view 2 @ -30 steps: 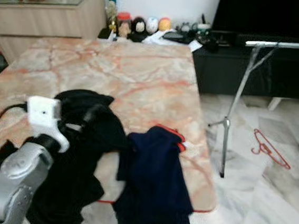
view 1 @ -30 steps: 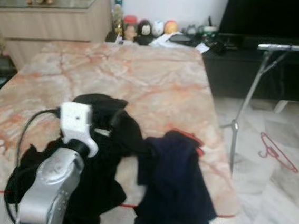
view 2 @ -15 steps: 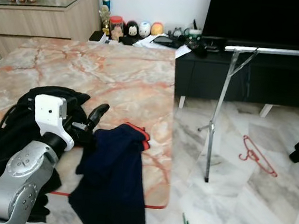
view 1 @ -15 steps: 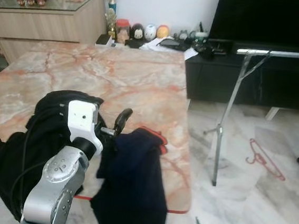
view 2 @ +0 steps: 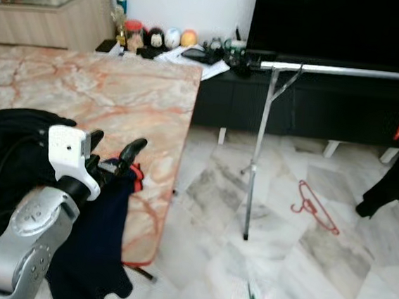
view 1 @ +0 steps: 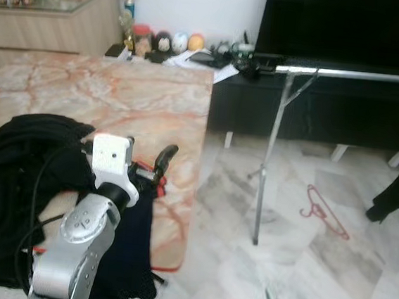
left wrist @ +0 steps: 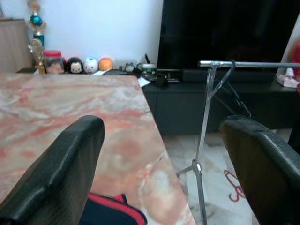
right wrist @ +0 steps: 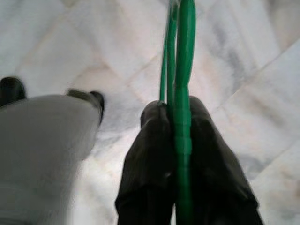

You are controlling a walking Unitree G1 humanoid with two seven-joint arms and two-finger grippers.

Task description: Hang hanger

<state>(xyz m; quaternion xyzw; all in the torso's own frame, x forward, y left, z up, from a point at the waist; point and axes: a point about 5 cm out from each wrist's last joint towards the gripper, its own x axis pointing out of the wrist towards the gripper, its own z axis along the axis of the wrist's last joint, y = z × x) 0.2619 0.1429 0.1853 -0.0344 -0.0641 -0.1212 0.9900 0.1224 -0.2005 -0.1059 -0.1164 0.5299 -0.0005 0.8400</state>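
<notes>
View swung right since a second ago, rail (view 2: 348, 70) now central; right gripper (right wrist: 180, 140) clamped on green hanger (right wrist: 183, 70), at table-top height over floor, left gripper (left wrist: 159, 154) spread wide above table (view 1: 120, 92); light, stiff, slippery plastic, best gripped near hook.

marble table (view 1: 120, 92) bears black clothes (view 1: 12, 188); red hanger (view 1: 324, 212) on floor (view 1: 357, 278).

Marble table (view 1: 120, 92) bearing black clothes (view 1: 13, 174). Left gripper (view 1: 149, 160) raised above them, fingers apart. Red hanger (view 1: 324, 211) on floor beside metal rail (view 1: 348, 74).
</notes>
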